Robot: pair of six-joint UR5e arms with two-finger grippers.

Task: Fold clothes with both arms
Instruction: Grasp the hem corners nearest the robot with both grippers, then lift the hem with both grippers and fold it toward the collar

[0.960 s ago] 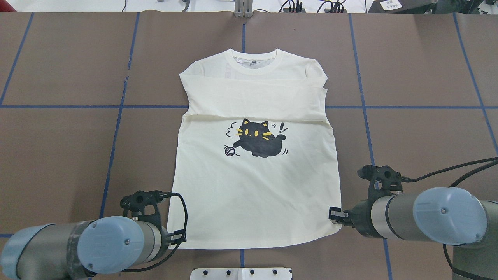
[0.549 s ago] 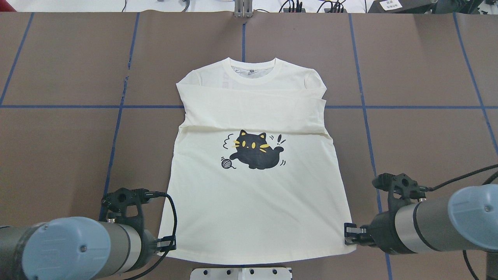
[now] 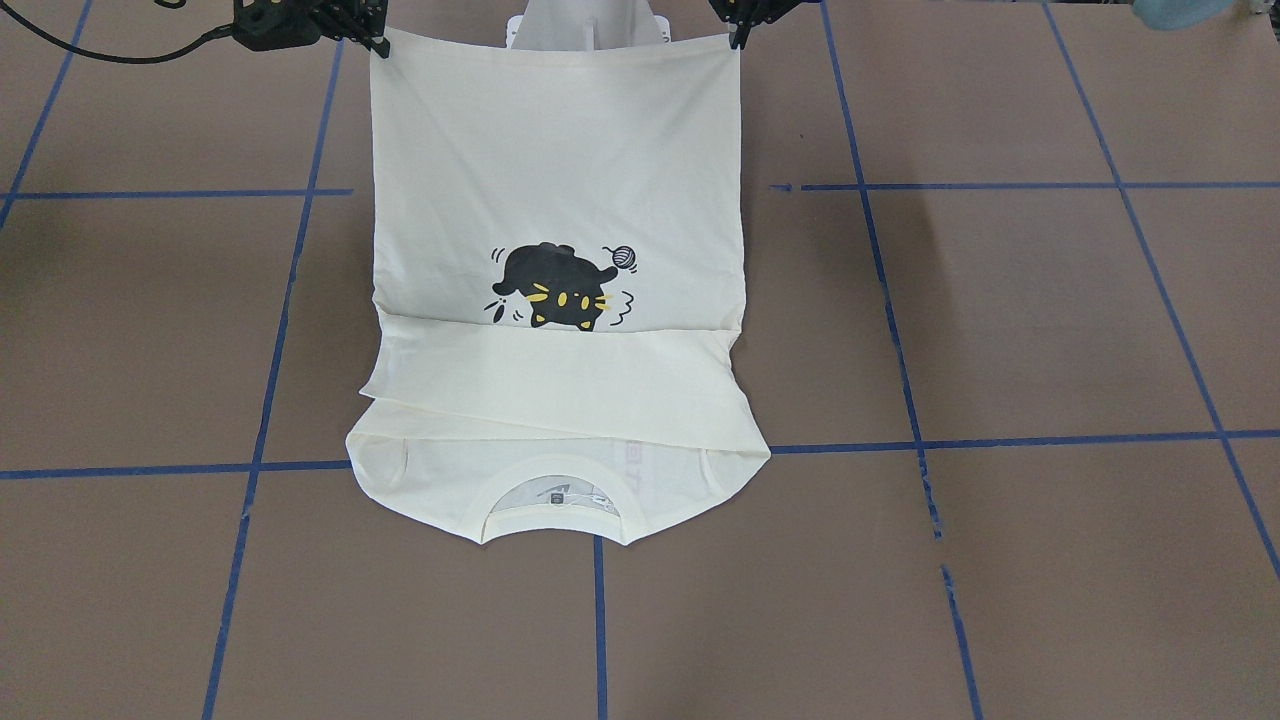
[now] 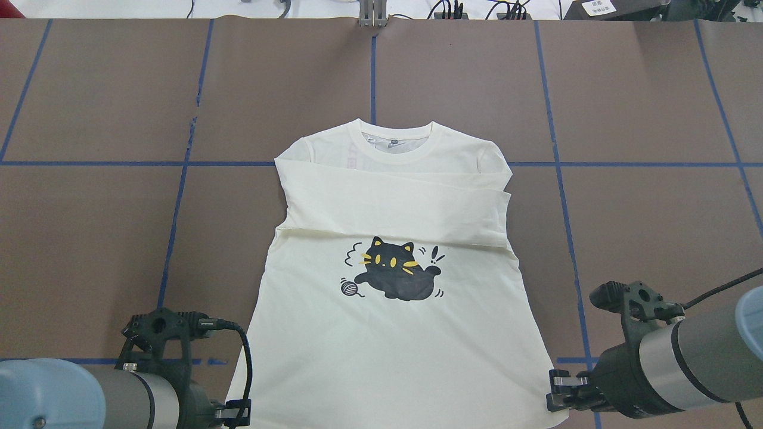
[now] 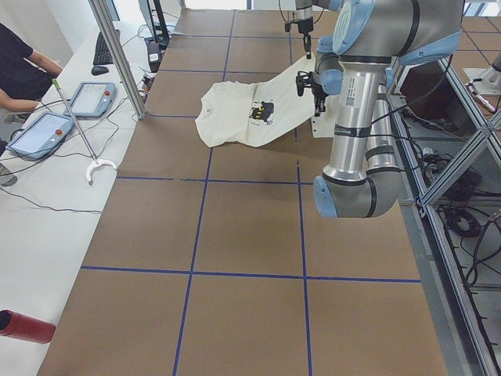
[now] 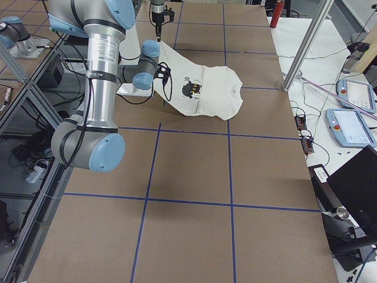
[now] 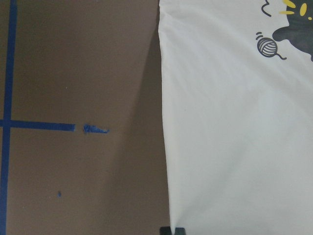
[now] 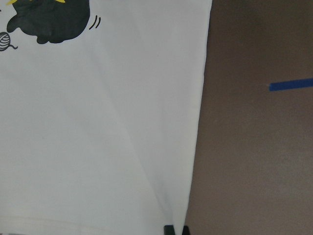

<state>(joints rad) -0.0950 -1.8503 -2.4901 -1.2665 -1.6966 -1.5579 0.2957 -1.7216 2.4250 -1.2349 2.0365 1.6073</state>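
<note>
So, both pincers are clamped on the bottom corners of the T-shirt (image 4: 387,345): the left pincer (image 4: 238,412) has one hem corner and the right pincer (image 4: 557,394) has the other. The hem is up off the worktop (image 4: 89,238) and pulled fairly straight. The collar (image 4: 396,158) end lies flat, with the sleeves (image 4: 393,208) tucked across the chest just above the cat (image 4: 393,277).

Looks to me like the half-fold is next, hem going over toward the collar. My advice: hold both corners level, move them at the same pace and leave a bit of tension in the hem. Otherwise the tucked sleeves could slide or the edge lands crooked.

Surface is plain brown with a grid of blue tape lines (image 4: 177,202). Off to one end there's a white side worktop (image 5: 39,219) with two control tablets (image 5: 86,99) and a person (image 5: 19,70) sitting at it.
</note>
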